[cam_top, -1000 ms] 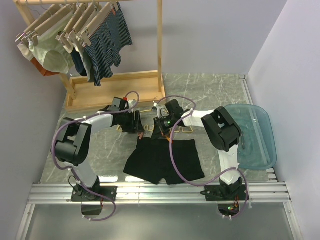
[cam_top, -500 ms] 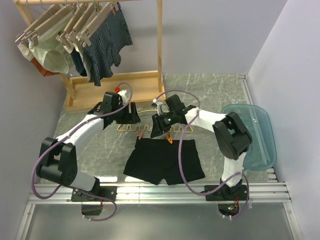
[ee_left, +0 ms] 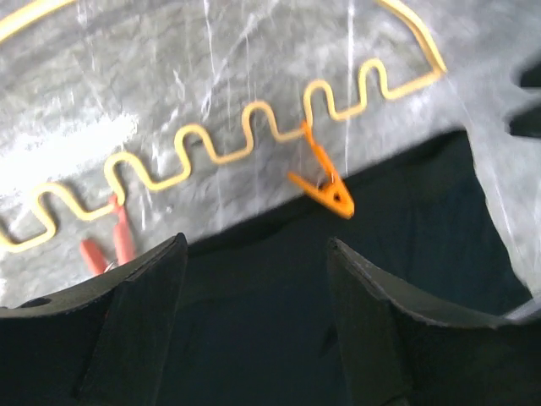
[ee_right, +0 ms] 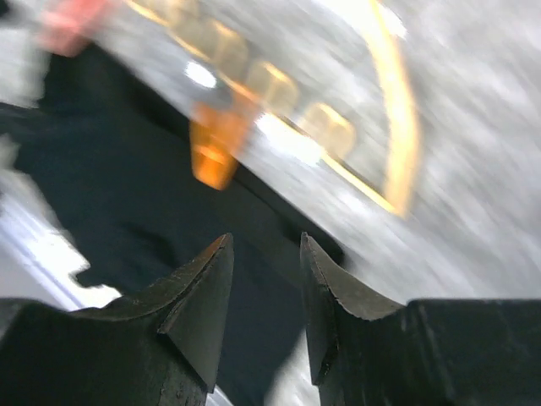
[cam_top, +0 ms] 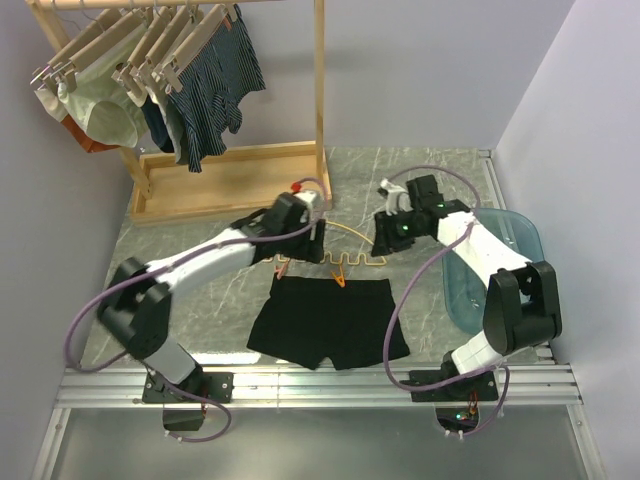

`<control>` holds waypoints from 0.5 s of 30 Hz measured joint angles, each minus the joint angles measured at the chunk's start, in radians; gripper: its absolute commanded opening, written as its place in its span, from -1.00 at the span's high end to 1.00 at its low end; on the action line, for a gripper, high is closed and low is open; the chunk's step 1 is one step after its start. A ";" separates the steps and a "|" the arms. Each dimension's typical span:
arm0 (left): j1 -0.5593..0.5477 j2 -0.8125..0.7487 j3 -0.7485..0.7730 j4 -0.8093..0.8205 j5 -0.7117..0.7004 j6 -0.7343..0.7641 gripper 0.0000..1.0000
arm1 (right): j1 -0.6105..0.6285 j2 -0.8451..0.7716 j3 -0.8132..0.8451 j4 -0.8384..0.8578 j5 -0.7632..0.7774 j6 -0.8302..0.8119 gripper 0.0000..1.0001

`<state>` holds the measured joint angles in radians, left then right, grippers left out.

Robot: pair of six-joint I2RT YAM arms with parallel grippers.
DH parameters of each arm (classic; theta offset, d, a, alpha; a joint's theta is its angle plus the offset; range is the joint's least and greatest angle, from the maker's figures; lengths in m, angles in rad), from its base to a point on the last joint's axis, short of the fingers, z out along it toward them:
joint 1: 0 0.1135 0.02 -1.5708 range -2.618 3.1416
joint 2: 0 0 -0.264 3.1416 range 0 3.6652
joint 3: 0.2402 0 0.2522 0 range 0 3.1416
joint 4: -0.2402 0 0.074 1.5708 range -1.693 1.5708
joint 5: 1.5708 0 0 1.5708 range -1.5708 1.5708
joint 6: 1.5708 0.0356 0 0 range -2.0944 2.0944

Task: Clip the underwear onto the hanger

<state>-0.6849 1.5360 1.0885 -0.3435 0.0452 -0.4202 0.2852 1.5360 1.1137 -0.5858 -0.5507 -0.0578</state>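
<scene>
The black underwear [cam_top: 330,320] lies flat on the table, its waistband just below the yellow hanger [cam_top: 352,237]. The hanger's wavy bar [ee_left: 254,127] carries an orange clip [ee_left: 325,182] whose tip rests at the waistband edge; I cannot tell if it bites the fabric. A red clip [ee_left: 118,237] hangs further left, at the waistband's left corner. My left gripper [cam_top: 312,243] hovers open over the waistband [ee_left: 406,220], nothing between its fingers [ee_left: 144,288]. My right gripper [cam_top: 381,243] is open over the hanger's right end [ee_right: 397,127], holding nothing. The right wrist view is blurred.
A wooden rack [cam_top: 230,170] stands at the back left, with striped shorts [cam_top: 215,80] and pale green underwear [cam_top: 105,100] on beige hangers. A teal tray [cam_top: 515,275] sits at the right under the right arm. A metal rail [cam_top: 320,385] runs along the near edge.
My left arm swung right, from the hanger's left end to its middle. My right gripper opened, let go of the orange clip, and drew back to the right.
</scene>
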 measured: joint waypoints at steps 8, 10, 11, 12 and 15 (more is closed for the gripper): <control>-0.124 0.347 0.368 -0.187 -0.175 -0.144 -0.35 | -0.103 -0.001 -0.077 -0.159 0.139 -0.086 0.08; -0.132 0.369 0.369 -0.230 -0.175 -0.169 -0.39 | -0.109 -0.002 -0.088 -0.169 0.151 -0.098 0.08; -0.136 0.375 0.369 -0.254 -0.174 -0.180 -0.41 | -0.109 -0.003 -0.091 -0.174 0.154 -0.102 0.08; -0.139 0.377 0.369 -0.269 -0.174 -0.192 -0.43 | -0.111 -0.003 -0.093 -0.177 0.156 -0.106 0.08; -0.147 0.378 0.369 -0.292 -0.172 -0.224 -0.49 | -0.120 -0.003 -0.100 -0.179 0.158 -0.116 0.08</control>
<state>-0.8322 1.9137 1.4570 -0.6353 -0.1265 -0.6441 0.1654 1.5333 1.0138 -0.7643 -0.3923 -0.1741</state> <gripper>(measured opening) 0.729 0.459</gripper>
